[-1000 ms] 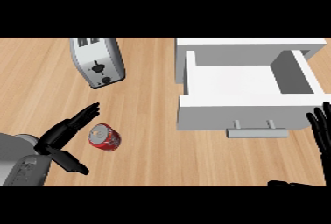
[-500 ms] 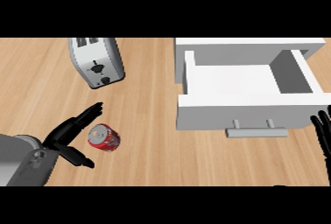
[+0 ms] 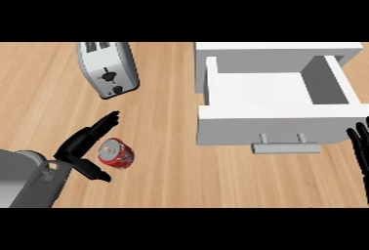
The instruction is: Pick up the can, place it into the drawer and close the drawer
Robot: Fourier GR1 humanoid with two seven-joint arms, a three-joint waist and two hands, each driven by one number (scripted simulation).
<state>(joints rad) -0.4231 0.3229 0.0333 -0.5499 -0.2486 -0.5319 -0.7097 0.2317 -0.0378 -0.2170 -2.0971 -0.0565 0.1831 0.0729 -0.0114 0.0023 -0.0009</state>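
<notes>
- Inventory: one can (image 3: 115,153), one drawer (image 3: 277,100), one toaster (image 3: 108,69) and two hands are showing on the wooden table (image 3: 173,180).
- The can, red with a silver top, is standing upright on the table at the lower left, well apart from the drawer.
- The left hand (image 3: 81,146) is sitting just beside the can on the can's left side. Its fingers (image 3: 104,122) are stretching straight past the can toward the toaster, and its thumb (image 3: 93,174) is extending below the can, so the can is standing in the wide gap between them. The hand is spread wide and is holding nothing; contact with the can cannot be confirmed.
- The right hand (image 3: 359,149) is resting at the right edge of the view, fingers straight and pointing up, holding nothing, just beside the drawer's front right corner.
- The white drawer is standing pulled open at the upper right, with its grey handle (image 3: 285,146) facing the lower edge.
- The silver toaster is standing above the left hand, near the fingertips but apart from them.
- Bare table is lying between the can and the drawer front.
</notes>
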